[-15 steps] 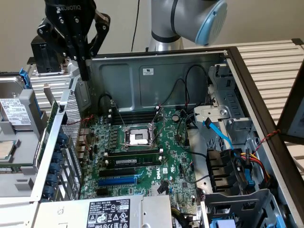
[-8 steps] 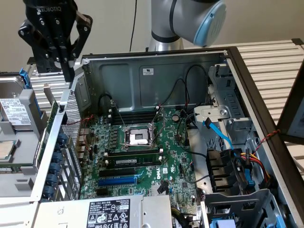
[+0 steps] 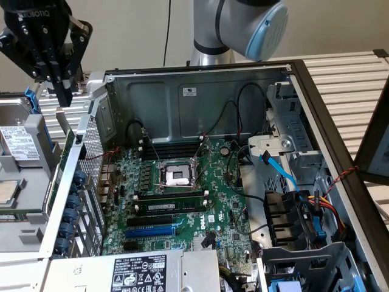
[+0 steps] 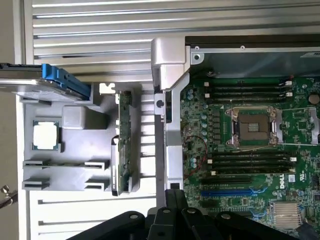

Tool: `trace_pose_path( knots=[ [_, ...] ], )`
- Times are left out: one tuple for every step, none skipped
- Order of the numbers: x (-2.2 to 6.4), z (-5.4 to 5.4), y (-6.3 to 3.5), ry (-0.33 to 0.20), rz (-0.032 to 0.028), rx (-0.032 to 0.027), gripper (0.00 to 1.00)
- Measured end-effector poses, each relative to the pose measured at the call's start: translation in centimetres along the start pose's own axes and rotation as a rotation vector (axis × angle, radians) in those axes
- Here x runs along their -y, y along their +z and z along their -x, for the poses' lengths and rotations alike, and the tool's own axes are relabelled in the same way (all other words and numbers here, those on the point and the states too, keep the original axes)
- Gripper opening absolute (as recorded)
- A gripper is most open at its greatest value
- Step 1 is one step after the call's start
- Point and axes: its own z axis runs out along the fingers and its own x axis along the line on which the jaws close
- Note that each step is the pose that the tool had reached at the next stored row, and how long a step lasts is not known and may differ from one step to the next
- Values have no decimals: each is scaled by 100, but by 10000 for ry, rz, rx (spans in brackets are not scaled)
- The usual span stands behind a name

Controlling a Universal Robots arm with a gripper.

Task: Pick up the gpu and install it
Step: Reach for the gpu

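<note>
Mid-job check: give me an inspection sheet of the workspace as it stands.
Surface: slatted metal table, open PC case on it.
Job's things: gpu on edge in grey holder beside case; blue slot empty.
Clutter: CPU, hard drive in holder.
Grippers: gripper shut, empty, above holder near gpu.
Cables: blue cable, red-yellow wires inside case.
Surroundings: robot arm behind case.

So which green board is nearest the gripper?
The gpu, the thin card standing on edge in the grey tray outside the case, below the shut gripper; the large motherboard lies flat inside the case.
</note>
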Motion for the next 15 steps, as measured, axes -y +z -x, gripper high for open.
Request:
trace_pose_path(
  knots=[
    [3,-44,-1,1,0,0,11],
    [6,-88,-2,1,0,0,11],
    [9,-133,-3,1,0,0,11],
    [13,-179,-4,0,0,0,11],
    [16,-227,-5,0,0,0,11],
    [19,-269,-6,0,1,0,11],
    [22,-315,-8,1,1,0,11],
    [25,-360,-8,1,4,0,11],
    [28,-407,-9,1,7,0,11],
    [32,-451,-10,1,10,0,11],
    [35,-496,-11,0,14,-1,11],
    [38,-543,-11,1,21,-1,11],
    [41,-586,-11,1,27,-2,11],
    [44,-630,-9,1,31,-1,11],
    [46,-651,-9,2,33,-3,11]
  ],
)
